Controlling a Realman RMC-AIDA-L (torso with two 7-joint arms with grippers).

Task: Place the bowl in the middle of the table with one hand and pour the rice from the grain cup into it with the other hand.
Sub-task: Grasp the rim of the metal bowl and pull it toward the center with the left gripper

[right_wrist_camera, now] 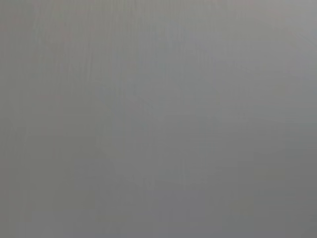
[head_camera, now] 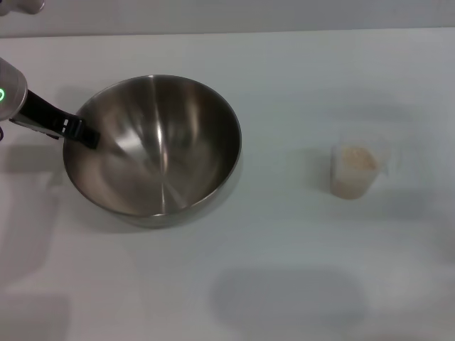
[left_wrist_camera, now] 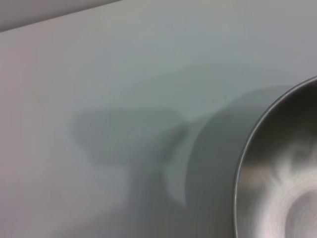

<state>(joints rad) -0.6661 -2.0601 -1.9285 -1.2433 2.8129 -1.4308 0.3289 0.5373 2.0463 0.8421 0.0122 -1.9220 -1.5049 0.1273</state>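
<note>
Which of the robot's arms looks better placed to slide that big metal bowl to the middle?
The left. Its gripper is already at the bowl rim on the robot's left side. The right arm is not in the head view, and the grain cup of rice stands on its side.

- Head view: even, soft, fairly bright light from above; the table [head_camera: 284,284] reads pale grey-white with no hard glare
- Soft-edged shadows lie on the table under and left of the bowl [head_camera: 153,149], and a broad faint patch near the front edge
- The bowl's brushed inside carries streaked white highlights radiating from its base
- The grain cup [head_camera: 354,169] looks hazy, its clear walls barely distinct
- Left wrist view: fairly clear; bowl rim [left_wrist_camera: 247,148] crisp, diffuse grey shadows beside it
- Right wrist view: uniform dim grey, no detail
</note>
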